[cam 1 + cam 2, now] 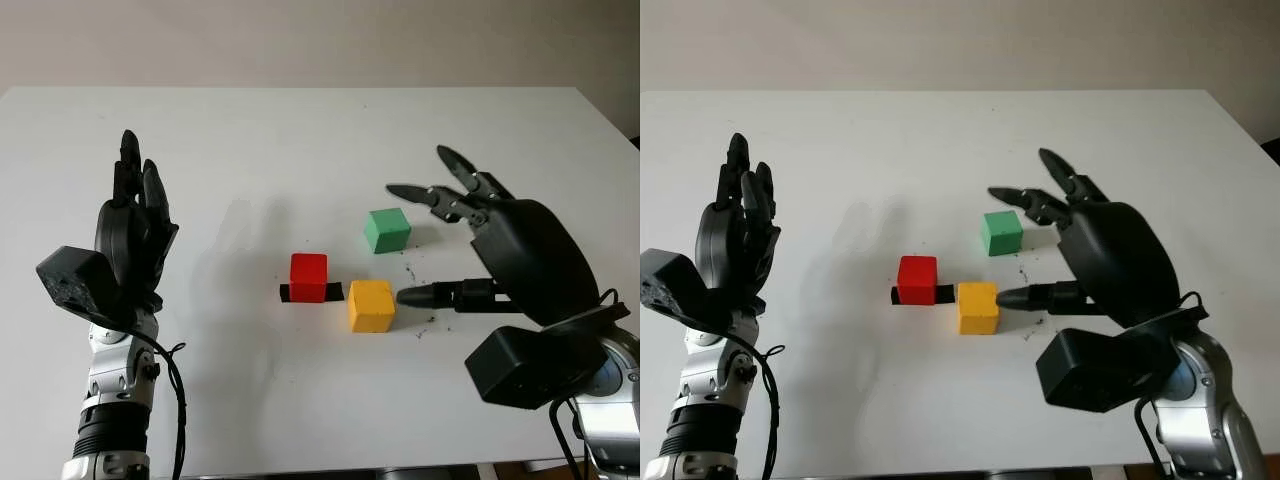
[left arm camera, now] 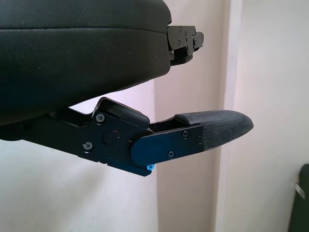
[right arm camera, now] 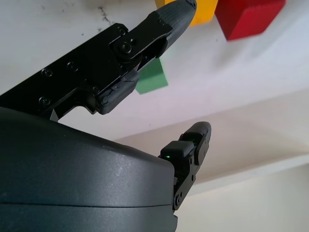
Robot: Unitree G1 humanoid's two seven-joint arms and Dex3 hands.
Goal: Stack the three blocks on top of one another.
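Three blocks stand apart near the middle of the white table (image 1: 300, 140). The red block (image 1: 308, 276) sits on a black tape mark. The yellow block (image 1: 371, 305) is just right of it and a little nearer me. The green block (image 1: 387, 230) lies farther back and to the right. My right hand (image 1: 425, 240) is open above the table, right of the yellow and green blocks. Its thumb tip (image 1: 408, 296) points at the yellow block from close by, and its fingers (image 1: 400, 190) reach over behind the green block. My left hand (image 1: 138, 185) is open, raised upright at the left.
The black tape mark (image 1: 286, 293) pokes out from under the red block. Small dark specks (image 1: 420, 328) dot the table by the yellow block. The table's front edge (image 1: 300, 468) runs just before my arms, and its right edge (image 1: 610, 120) is near.
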